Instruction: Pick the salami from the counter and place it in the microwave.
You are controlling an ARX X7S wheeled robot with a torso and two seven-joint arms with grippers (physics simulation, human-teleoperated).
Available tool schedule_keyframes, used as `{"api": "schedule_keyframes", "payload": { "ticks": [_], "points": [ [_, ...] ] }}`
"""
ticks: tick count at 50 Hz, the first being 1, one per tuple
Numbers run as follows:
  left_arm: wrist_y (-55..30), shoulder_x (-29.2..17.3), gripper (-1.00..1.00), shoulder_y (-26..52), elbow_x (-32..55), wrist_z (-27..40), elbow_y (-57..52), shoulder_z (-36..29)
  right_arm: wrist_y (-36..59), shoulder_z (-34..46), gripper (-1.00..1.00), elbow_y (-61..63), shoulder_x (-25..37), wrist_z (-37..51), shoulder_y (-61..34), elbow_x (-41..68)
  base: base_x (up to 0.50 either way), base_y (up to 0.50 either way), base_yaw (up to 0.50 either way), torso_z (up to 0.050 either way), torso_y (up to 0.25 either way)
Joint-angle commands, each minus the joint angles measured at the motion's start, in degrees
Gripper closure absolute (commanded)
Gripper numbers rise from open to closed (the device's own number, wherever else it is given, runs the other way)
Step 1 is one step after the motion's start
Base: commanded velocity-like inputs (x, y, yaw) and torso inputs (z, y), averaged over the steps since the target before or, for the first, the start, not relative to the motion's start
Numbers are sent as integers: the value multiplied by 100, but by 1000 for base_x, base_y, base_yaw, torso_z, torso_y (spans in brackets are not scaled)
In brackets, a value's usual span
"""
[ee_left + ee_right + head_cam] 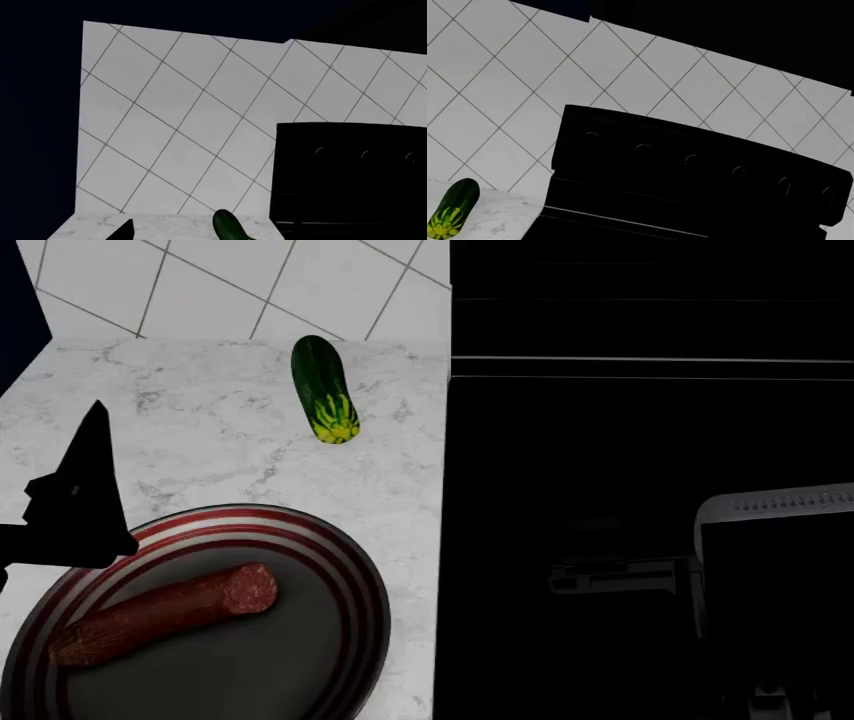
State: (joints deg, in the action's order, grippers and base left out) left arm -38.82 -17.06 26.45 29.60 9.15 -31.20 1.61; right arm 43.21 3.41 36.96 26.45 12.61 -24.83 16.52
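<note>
My left pincer [74, 505] shows in the head view as a black pointed shape over the counter [214, 420], hanging above the far-left rim of the plate [350, 580]; I cannot tell how wide it stands, and I see nothing held in it. My right pincer [774, 540] is only a pale grey block over the black range [641, 440], its state unreadable too. Just on the near side of my left pincer lies the salami [167, 612], one dark red-brown stick resting on the grey plate with red and white rings, its flat pink white-speckled cut end turned toward the range side. Beyond my left pincer, toward the tiled wall [267, 280], lies one cucumber [324, 390], green with a yellow-streaked end, on the marble well apart from the plate.

In the left wrist view a dark fingertip [123, 231] juts over the marble, with the cucumber near it, the diamond-tiled wall behind and the range's black back panel beside.

In the right wrist view I see the cucumber on the marble, the tiles, and the range panel with six round knobs [642, 149]; no part of my pincer shows.
</note>
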Motion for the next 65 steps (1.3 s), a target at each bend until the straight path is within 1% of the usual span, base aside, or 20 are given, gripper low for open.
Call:
{"api": "schedule_keyframes", "payload": {
  "ticks": [1, 9, 12, 15, 17, 18, 21, 24, 28, 29, 33, 38, 41, 43, 47, 50, 51, 56, 61, 65],
  "points": [
    [-212, -229, -100, 141, 151, -152, 115, -8, -21, 10, -100, -6, -1, 4, 3, 19, 0, 0, 0, 0, 0],
    [-1045, -760, -100, 824, 891, -660, 507, 209, -34, 28, -100, -7, 6, -2, 0, 31, 0, 0, 0, 0, 0],
    [-1270, -1049, -100, 1043, 1141, -1074, 673, 160, -4, 43, -100, 3, 7, -3, -25, 43, 0, 0, 0, 0, 0],
    [-1417, -1423, -100, 1314, 1322, -1669, 946, 19, 85, 41, -100, 79, 25, 14, -52, 63, 0, 0, 0, 0, 0],
    [-1334, -1645, -100, 1392, 1237, -1997, 1063, -145, 106, 30, -100, 105, 35, 19, -41, 73, 0, 0, 0, 0, 0],
    [-1529, -1725, -100, 1509, 1410, -2105, 1172, -106, 117, 27, -100, 115, 39, 20, -44, 78, 0, 0, 0, 0, 0],
    [-1684, -2151, -100, 1605, 1481, -2580, 1152, -312, 95, 34, -100, 106, 38, 13, -46, 83, 0, 0, 0, 0, 0],
    [-1723, -2450, -100, 1697, 1448, -2874, 1147, -462, 57, 42, -100, 70, 35, 5, -42, 80, 0, 0, 0, 0, 0],
    [-1980, -2694, -100, 1963, 1554, -3115, 1295, -553, 30, 42, -100, 55, 32, 6, -36, 83, 0, 0, 0, 0, 0],
    [-1940, -2810, -100, 1972, 1486, -3233, 1237, -663, 32, 41, -100, 59, 33, 10, -31, 84, 0, 0, 0, 0, 0],
    [-2265, -3082, -100, 2031, 1788, -3412, 978, -622, 58, 39, -100, 103, 43, 27, -27, 89, 0, 0, 0, 0, 0],
    [-2131, -3426, -100, 1932, 1786, -3929, 914, -790, 96, 91, -100, 112, 32, 37, -92, 89, 0, 0, 0, 0, 0],
    [-1964, -3520, -100, 1870, 1756, -4175, 1054, -801, 91, 119, -100, 97, 27, 39, -112, 83, 0, 0, 0, 0, 0],
    [-1666, -3650, -100, 1647, 1632, -4440, 1095, -847, 151, 127, -100, 135, 28, 52, -144, 95, 0, 0, 0, 0, 0],
    [-1497, -3742, -100, 1462, 1504, -4598, 1186, -943, 181, 162, -100, 148, 17, 66, -180, 96, 0, 0, 0, 0, 0],
    [-1470, -3770, -100, 1376, 1508, -4637, 1210, -948, 180, 164, -100, 151, 22, 67, -179, 100, 0, 0, 0, 0, 0],
    [-1452, -3829, -100, 1257, 1338, -4669, 1181, -1165, 176, 160, -100, 207, 10, 100, -100, 95, 0, 0, 0, 0, 0],
    [-1514, -3820, -100, 1262, 1356, -4669, 1088, -1246, 197, 84, -100, 273, 46, 113, -40, 124, 0, 0, 0, 0, 0],
    [-1883, -3811, -100, 1414, 1520, -4501, 822, -1280, 185, 64, -100, 289, 51, 129, -7, 130, 0, 0, 0, 0, 0],
    [-1945, -3800, -100, 1508, 1466, -4503, 765, -1415, 170, 62, -100, 275, 41, 142, 13, 133, 0, 0, 0, 0, 0]
  ]
}}
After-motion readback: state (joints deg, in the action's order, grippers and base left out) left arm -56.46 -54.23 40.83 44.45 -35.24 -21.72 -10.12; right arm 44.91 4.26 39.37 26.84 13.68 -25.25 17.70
